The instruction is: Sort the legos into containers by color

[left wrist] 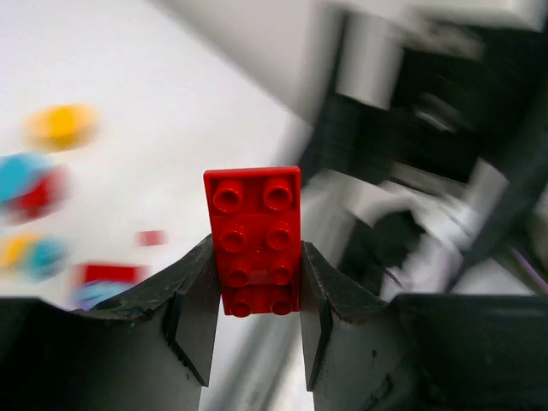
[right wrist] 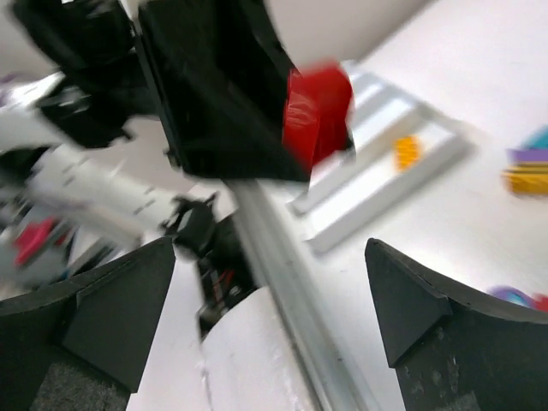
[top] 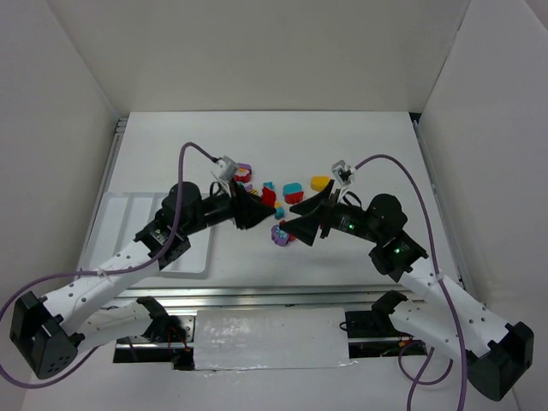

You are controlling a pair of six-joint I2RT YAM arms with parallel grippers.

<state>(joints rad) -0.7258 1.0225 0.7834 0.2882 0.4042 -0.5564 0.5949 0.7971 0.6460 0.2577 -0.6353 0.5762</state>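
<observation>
Two claws sit nose to nose in the middle of the top view. The left claw (left wrist: pixel 255 257) has its jaws pinched in on a red brick (left wrist: pixel 253 240), a studded two-by-four. It's gripped by the long sides near the bottom end, so most of the studs stick up past the fingers (left wrist: pixel 193 300). From above, that brick is at the center of the frame, off to the right of the tray and not over it. The right claw (right wrist: pixel 270 257) is spread wide with nothing between its fingers (right wrist: pixel 111 300). It points straight at the left claw from close by, with the red brick in the upper middle of its own camera view. Behind that is the white tray (right wrist: pixel 377 184), with an orange brick (right wrist: pixel 408 151) lying in one of the long slots, though I can't tell which one. In the top view the tray is at the left, partly under the left arm. The loose bricks (top: pixel 293 188) are scattered on the table (top: pixel 368 145) just above the claws: teal, yellow, purple and red. One purple brick (top: pixel 281 234) sits just below the claws. Both wrist views are pretty blurry.
</observation>
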